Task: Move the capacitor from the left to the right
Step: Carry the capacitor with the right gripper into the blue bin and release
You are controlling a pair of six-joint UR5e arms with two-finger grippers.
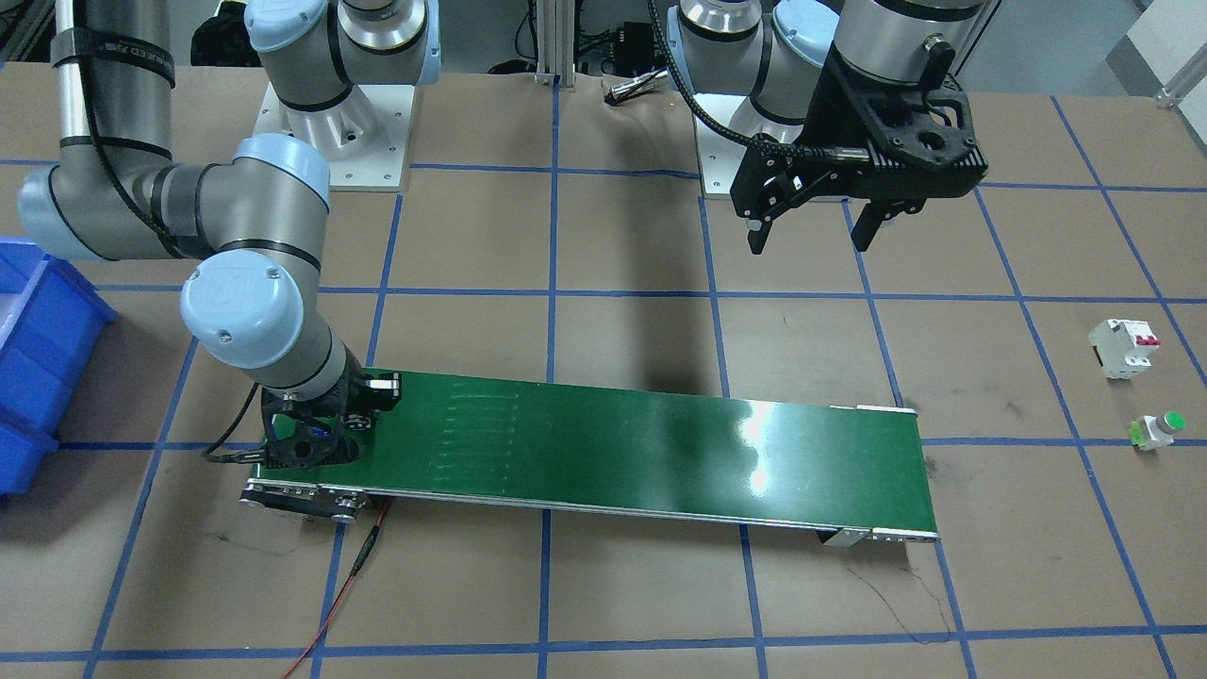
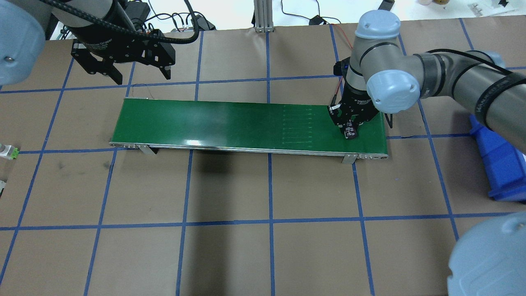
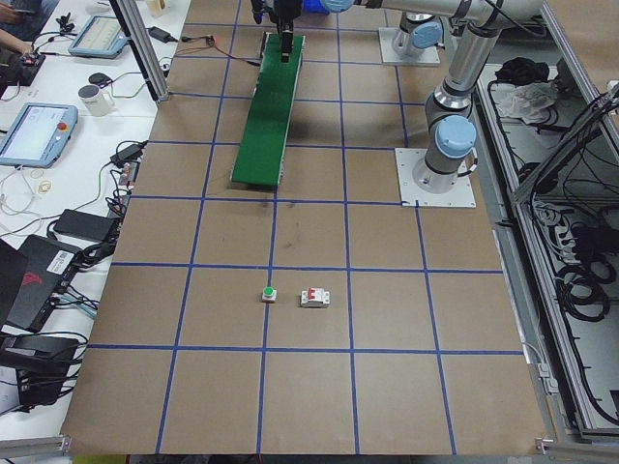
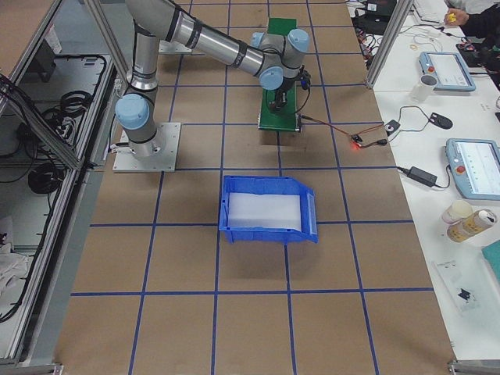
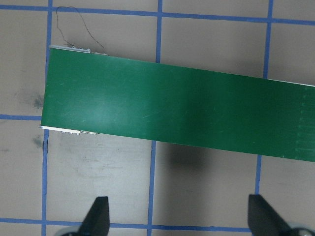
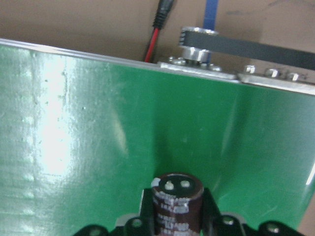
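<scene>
The capacitor [image 6: 176,204], a dark cylinder with a pale printed stripe and a silvery end, sits between my right gripper's fingers. My right gripper [image 2: 350,130] is shut on it, low over the right end of the green conveyor belt [image 2: 230,123]. I cannot tell whether the capacitor touches the belt. In the front-facing view the right gripper [image 1: 311,443] is mostly hidden under its wrist. My left gripper [image 2: 143,78] is open and empty, raised behind the belt's left end. Its fingers [image 5: 98,216] frame bare table in front of the belt [image 5: 172,108].
A white circuit breaker with red switches [image 1: 1124,347] and a green-capped push button [image 1: 1158,430] lie on the table on my left. A blue bin [image 2: 497,160] stands on my right. A red wire [image 1: 349,575] runs from the belt's right end.
</scene>
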